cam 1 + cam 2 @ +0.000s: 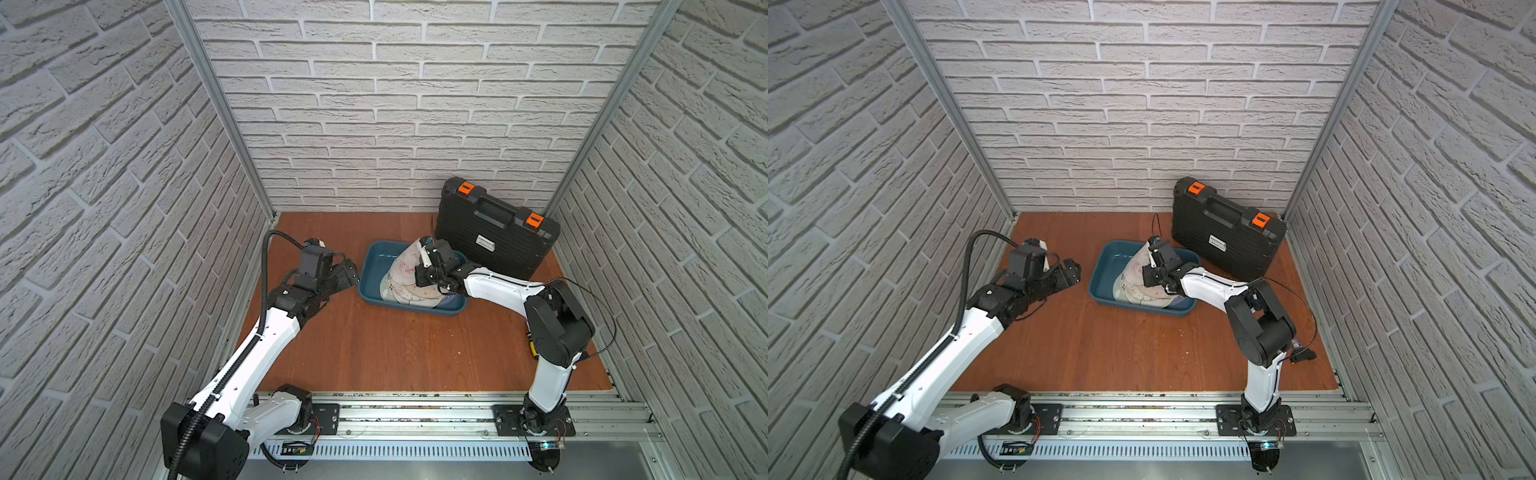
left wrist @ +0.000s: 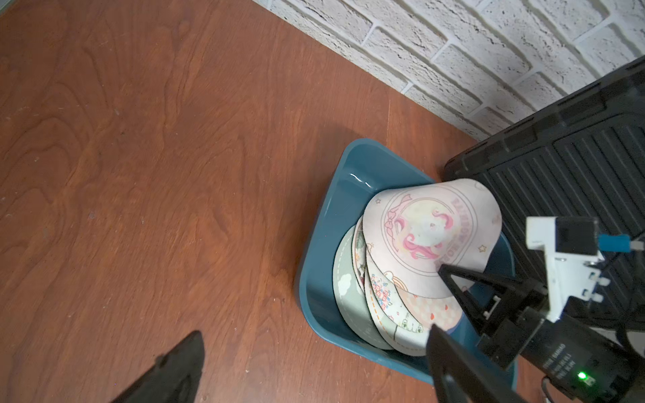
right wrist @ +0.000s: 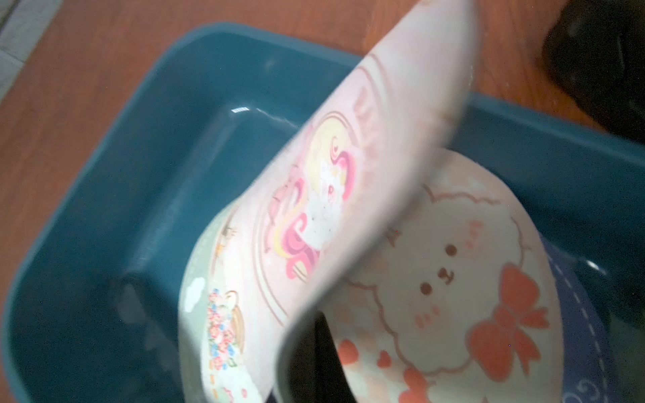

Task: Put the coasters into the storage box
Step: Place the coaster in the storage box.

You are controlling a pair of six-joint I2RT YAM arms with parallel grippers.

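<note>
Left wrist view: right gripper [image 2: 445, 272] pinches a bent unicorn coaster [image 2: 429, 230] above the storage box [image 2: 321, 244], left gripper [image 2: 316, 329] gapes; released, it might spring past the rim.

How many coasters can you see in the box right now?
7 I can tell apart, all in the storage box: the unicorn coaster, bent upward in the shut right claw; the sheep coaster, blue coaster, floral coaster, grey-green coaster and two others overlapped beneath. More may be hidden.

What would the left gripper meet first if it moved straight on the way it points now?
Probably the near side wall of the storage box, just ahead of the open left gripper; if it passes above the rim, the coasters come next.
</note>
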